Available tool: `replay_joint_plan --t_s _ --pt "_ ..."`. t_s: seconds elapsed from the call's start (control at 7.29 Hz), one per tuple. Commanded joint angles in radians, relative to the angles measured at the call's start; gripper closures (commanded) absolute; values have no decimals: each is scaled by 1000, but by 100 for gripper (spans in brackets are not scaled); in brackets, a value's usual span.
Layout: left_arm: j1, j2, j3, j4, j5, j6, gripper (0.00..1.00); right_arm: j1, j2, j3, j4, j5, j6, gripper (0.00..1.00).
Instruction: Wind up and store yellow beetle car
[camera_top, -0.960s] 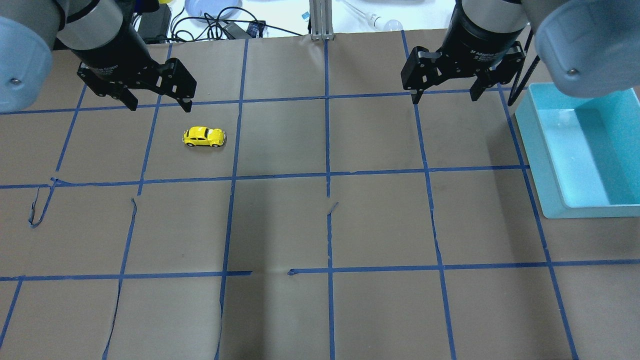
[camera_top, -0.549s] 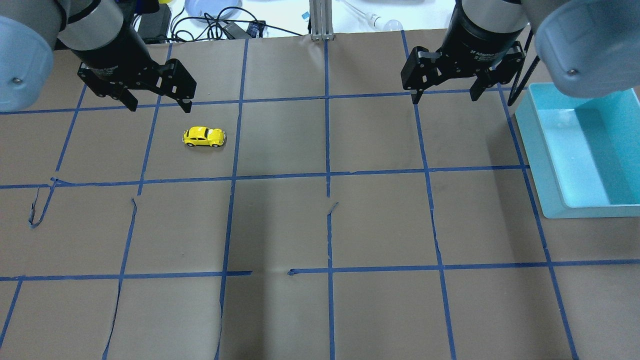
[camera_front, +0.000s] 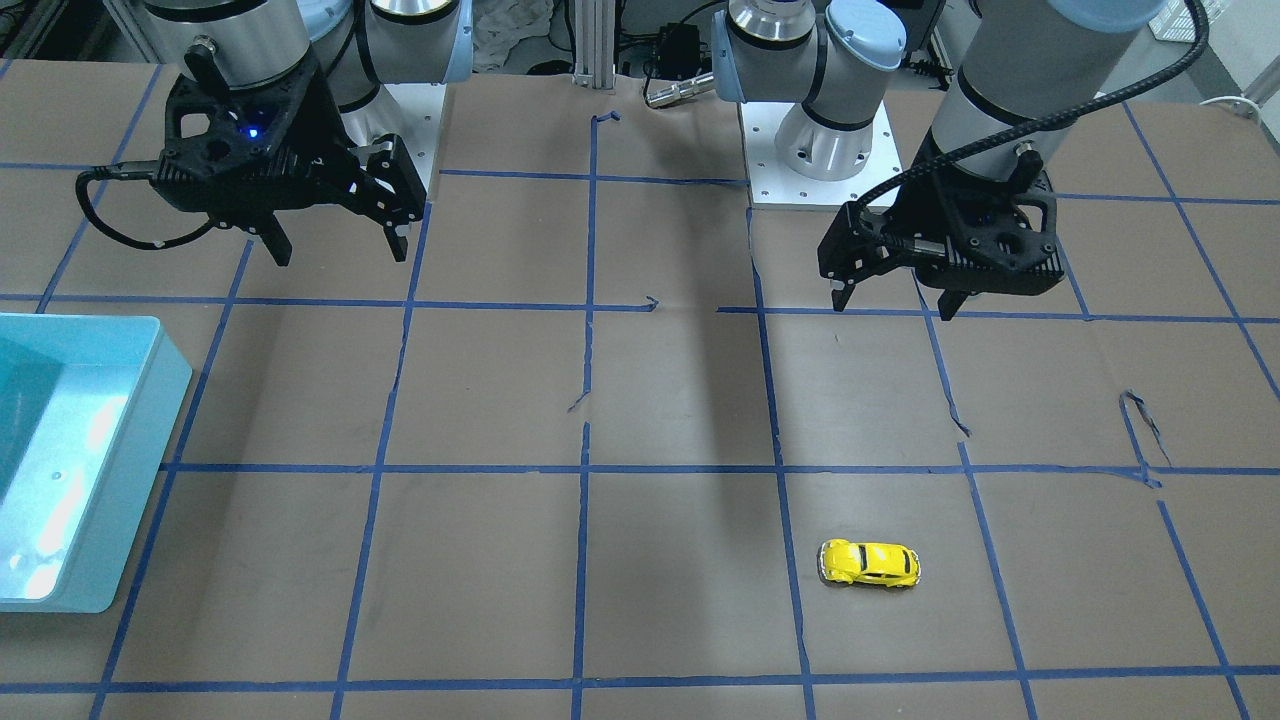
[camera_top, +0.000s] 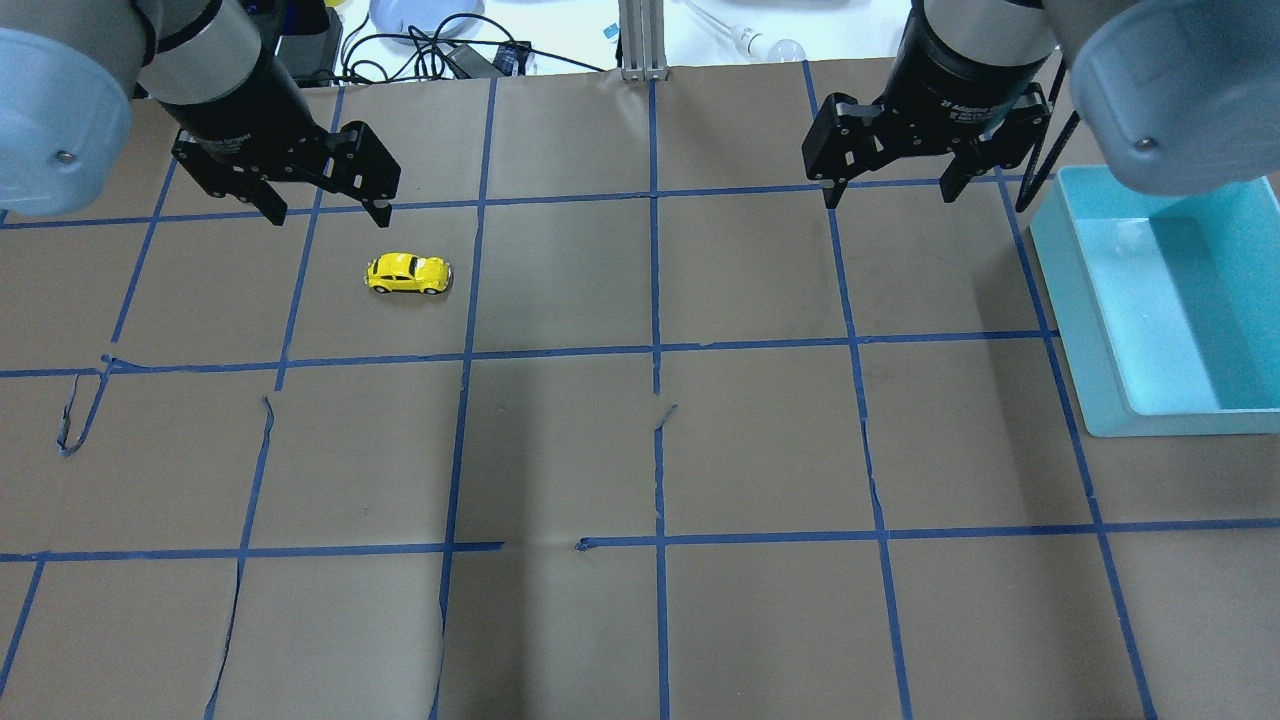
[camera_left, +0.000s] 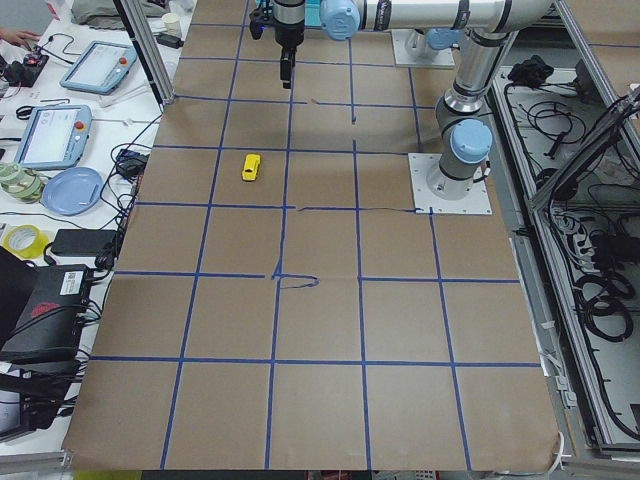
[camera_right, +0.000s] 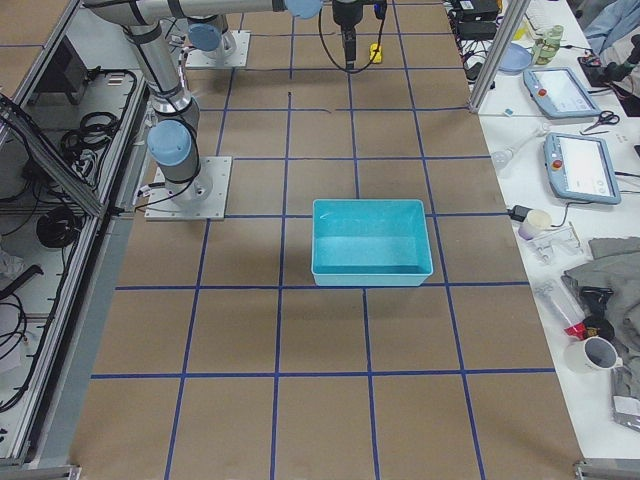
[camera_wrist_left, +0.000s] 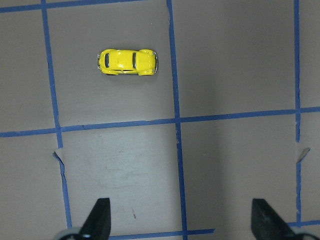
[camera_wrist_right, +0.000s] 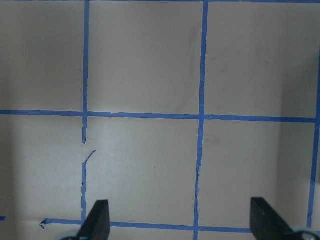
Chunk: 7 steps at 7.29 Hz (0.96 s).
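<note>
The yellow beetle car (camera_top: 408, 273) stands on its wheels on the brown paper table, in the left half; it also shows in the front view (camera_front: 870, 564), the left wrist view (camera_wrist_left: 127, 62), the left side view (camera_left: 251, 166) and the right side view (camera_right: 376, 52). My left gripper (camera_top: 327, 212) is open and empty, hanging above the table just behind and left of the car; it also shows in the front view (camera_front: 893, 305). My right gripper (camera_top: 886, 194) is open and empty, high over the right half, next to the bin; it also shows in the front view (camera_front: 335, 246).
A light-blue open bin (camera_top: 1165, 300) stands at the table's right edge, also in the front view (camera_front: 70, 460) and the right side view (camera_right: 372, 243). Blue tape lines grid the paper, with torn tape ends (camera_top: 70, 420). Cables and tablets lie beyond the far edge (camera_top: 430, 45).
My left gripper has lowered slightly. The car, the bin and my right gripper have not moved.
</note>
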Motion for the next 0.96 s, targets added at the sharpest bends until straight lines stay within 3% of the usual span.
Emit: replay_joint_plan --t_s 0.0,0.82 --pt "3 0 -3 5 11 -2 0 0 1 0 -3 0 0 0" --pt "-3 -11 2 8 1 -11 0 0 1 0 -12 0 0 0"
